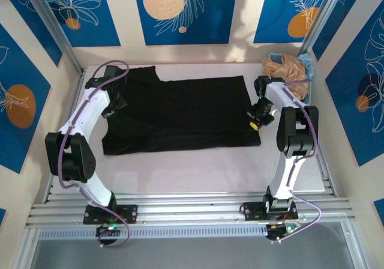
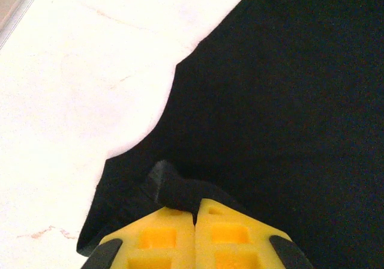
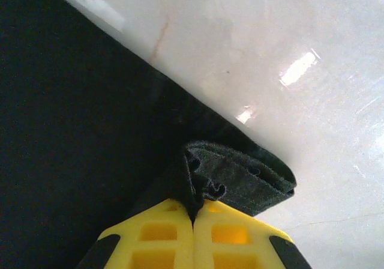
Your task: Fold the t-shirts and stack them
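Pinching both ends of the black t-shirt (image 1: 180, 116) — left gripper (image 2: 195, 214) clamped on a bunched fold by the sleeve edge, right gripper (image 3: 193, 214) clamped on a rolled bit of the opposite edge. It lies spread flat on the table (image 1: 192, 173); opposite-end grips probably set up a fold. Tan t-shirt (image 1: 287, 71) sits crumpled in the blue basket (image 1: 309, 60), back right corner — likely next. No legible writing or labels.
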Tool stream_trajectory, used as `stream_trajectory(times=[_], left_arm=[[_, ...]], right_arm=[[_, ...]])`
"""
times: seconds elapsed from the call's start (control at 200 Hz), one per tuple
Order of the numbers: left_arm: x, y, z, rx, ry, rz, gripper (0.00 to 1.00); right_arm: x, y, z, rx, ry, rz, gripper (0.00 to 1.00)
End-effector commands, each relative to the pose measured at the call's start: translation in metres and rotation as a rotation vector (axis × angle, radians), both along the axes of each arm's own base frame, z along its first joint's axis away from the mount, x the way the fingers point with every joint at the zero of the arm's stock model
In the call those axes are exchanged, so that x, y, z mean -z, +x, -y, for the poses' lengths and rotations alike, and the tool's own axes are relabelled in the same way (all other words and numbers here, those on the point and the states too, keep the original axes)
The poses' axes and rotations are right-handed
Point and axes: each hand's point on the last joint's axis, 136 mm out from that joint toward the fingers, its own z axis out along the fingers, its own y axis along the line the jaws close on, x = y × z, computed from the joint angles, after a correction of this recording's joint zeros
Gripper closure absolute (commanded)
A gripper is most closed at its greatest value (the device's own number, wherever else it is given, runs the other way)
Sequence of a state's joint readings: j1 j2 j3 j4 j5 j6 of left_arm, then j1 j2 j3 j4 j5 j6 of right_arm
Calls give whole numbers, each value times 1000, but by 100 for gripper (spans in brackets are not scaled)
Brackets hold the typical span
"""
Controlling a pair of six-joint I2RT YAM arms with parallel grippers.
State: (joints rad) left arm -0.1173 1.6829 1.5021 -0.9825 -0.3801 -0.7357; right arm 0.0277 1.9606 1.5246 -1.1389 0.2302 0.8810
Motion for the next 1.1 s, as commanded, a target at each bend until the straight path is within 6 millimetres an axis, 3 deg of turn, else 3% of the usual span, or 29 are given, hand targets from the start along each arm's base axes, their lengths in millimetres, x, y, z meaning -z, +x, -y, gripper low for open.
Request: stream_trajectory(times=[0.0,0.41,0.785,1.04,1.075,1.095], left_arm=[[-8,9,-13,-7,48,14,100],[-6,34,-17,20,62,22,100],[16,69,-9,93,40,24,100],[38,78,-11,118,66,-34,100],[38,79,-11,125,66,-37,100],[37,79,-11,129,65,-38,92]], right_arm=[[-3,8,2,-15,-22,5,100],[-1,26,-3,-12,-10,11,100],[8,44,-6,-27,4,22,100],[16,58,-17,-80,67,45,100],[13,60,-18,-94,72,49,94],[10,62,-18,-103,70,55,88]])
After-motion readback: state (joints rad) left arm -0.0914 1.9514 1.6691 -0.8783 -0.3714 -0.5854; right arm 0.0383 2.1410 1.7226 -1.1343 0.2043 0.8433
